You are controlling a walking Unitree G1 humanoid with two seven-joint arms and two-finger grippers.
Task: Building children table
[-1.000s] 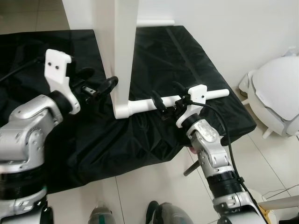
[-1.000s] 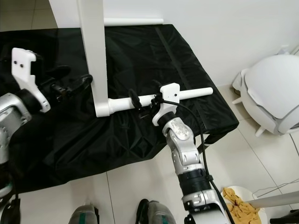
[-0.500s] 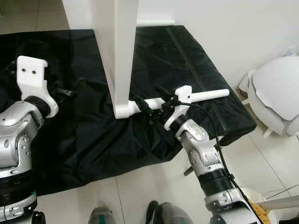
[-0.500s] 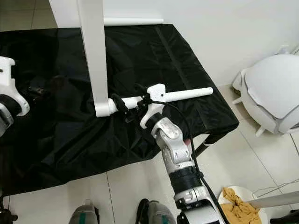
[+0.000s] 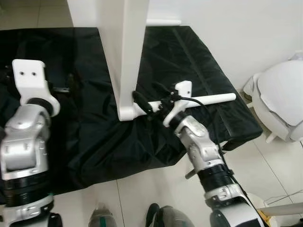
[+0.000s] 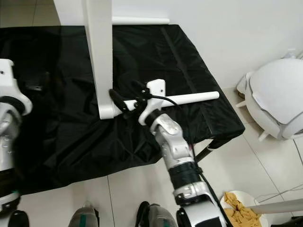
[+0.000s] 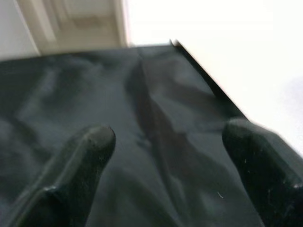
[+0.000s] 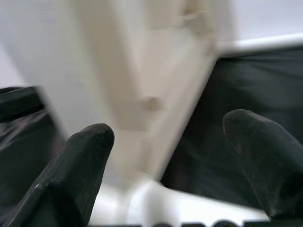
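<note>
Left eye view looks down on a table (image 5: 222, 113) draped in a black cloth (image 5: 85, 127), with a white children's-table frame lying on it. A broad white panel (image 5: 130, 52) of the frame rises on edge from the cloth, and a round white leg (image 5: 208, 98) runs from the panel's lower corner out toward the table's right edge, lying flat on the cloth.

The right tool (image 5: 144, 104) sits over the leg just beside the joint with the panel, its black fingers pointing at the panel's base. In the right wrist view, the two fingertips (image 8: 90, 151) stand well apart with the blurred white panel and the leg's end between them, touching neither, so this tool is open and holds nothing.

The left tool (image 7: 168, 156) is over the cloth on the left of the panel, well apart from it. Its wrist view shows both fingers spread wide above the dark cloth, with nothing between them.

A white rounded appliance (image 5: 279, 101) stands on the tiled floor (image 5: 151, 189) to the right of the table.
</note>
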